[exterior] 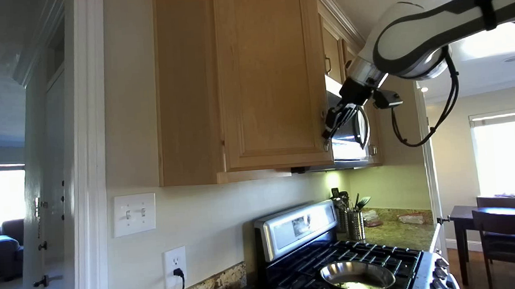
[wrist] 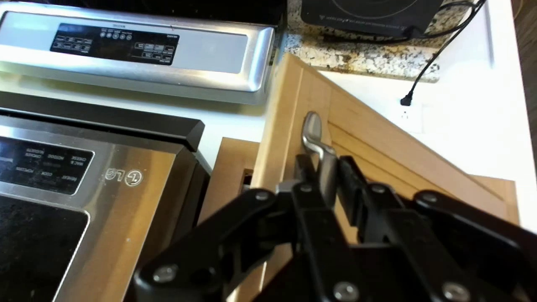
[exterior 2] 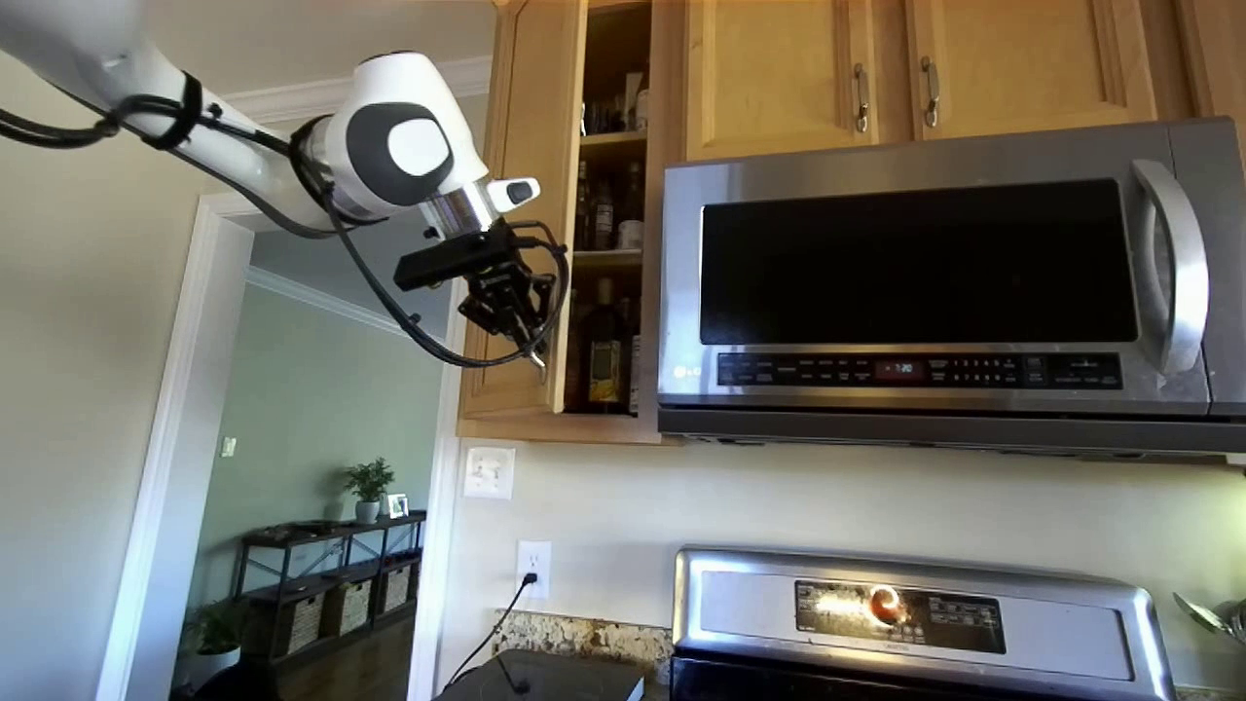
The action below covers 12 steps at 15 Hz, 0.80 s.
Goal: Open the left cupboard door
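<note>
The hand point(wrist: 328, 170) grips the slim silver handle point(wrist: 312, 126) of the left cupboard door point(exterior 2: 533, 127), which stands ajar near the microwave point(exterior 2: 920, 263). The microwave is marked "LG", its panel point(wrist: 46, 165) "POPCORN" and "MAC & CHEESE"; farther back, bottles point(exterior 2: 604, 360) stand on shelves point(exterior 2: 611, 258).

In an exterior view I see a steel microwave point(exterior 2: 915, 263) with black glass, and below it the stove point(exterior 2: 905, 613). On top of this stove there is a shiny pan point(exterior: 357, 276), and near the stove stands a metal cup point(exterior: 357, 226) with utensils point(exterior: 363, 202). A black plug point(exterior 2: 530, 579) sits in the outlet point(exterior 2: 534, 562); a white switch plate point(exterior 2: 489, 473) is higher on the same wall point(exterior 2: 599, 511). Farther away, I notice a potted plant point(exterior 2: 368, 481) on a dark shelf unit point(exterior 2: 331, 531), and a dark table point(exterior: 463, 214) with a chair point(exterior: 506, 227).
</note>
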Motion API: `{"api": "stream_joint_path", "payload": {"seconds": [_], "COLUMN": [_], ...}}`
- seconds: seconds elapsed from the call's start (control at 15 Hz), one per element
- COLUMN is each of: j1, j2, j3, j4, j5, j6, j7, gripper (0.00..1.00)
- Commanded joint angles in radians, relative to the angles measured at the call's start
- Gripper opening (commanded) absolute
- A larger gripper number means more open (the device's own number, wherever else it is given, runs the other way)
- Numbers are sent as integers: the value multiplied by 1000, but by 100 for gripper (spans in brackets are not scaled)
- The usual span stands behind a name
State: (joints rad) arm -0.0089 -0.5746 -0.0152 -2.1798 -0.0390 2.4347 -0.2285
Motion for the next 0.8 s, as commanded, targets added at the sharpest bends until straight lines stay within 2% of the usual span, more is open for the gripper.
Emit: {"api": "stream_joint_path", "payload": {"seconds": [0.0,0.07,0.13,0.4,0.6,0.73], "j1": [107,120,136,225,282,307], "j2": [-113,-143,-168,-207,-199,-196], "j3": [58,71,88,116,100,84], "j4": [-72,-82,-90,-104,-98,-92], "j5": [12,13,14,19,20,20], "j6": [-64,-102,-134,-228,-271,-302], "j7": [-17,-15,-12,-55,-116,-167], "gripper": [8,43,44,67,89,100]}}
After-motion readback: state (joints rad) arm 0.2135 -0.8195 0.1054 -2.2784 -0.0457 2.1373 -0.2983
